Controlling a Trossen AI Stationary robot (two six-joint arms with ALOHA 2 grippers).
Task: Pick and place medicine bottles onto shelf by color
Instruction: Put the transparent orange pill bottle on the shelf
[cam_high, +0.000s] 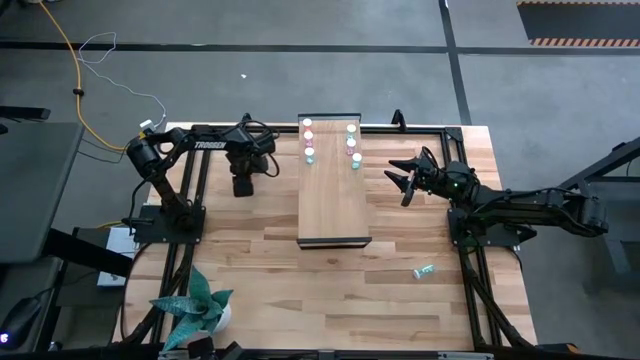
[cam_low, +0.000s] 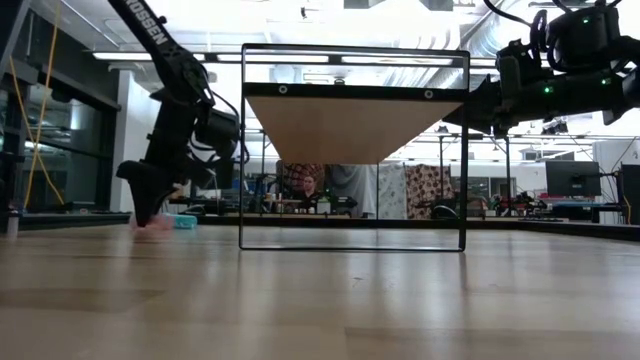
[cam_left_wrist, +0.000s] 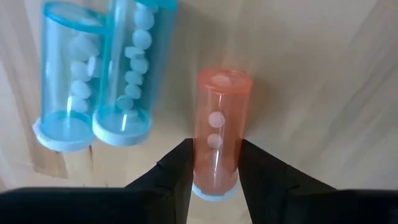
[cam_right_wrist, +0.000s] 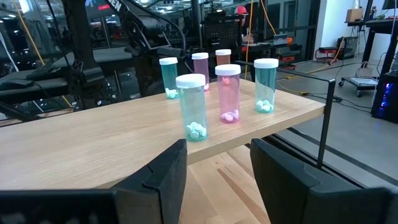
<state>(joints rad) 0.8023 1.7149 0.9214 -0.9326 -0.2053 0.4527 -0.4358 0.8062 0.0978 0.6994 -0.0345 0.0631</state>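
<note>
High view: "TROSSEN" on left arm (cam_high: 205, 146), left tool (cam_left_wrist: 214, 171) clamping orange bottle (cam_left_wrist: 219, 121); right tool (cam_high: 405, 176) agape, empty.

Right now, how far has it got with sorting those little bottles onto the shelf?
Six bottles already stand upright on the shelf in two rows of three. The left gripper is down at the table, its fingers either side of an orange bottle. Two blue bottles lie beside it, and a teal one lies near the right arm, whose open right gripper waits beside the shelf.
</note>
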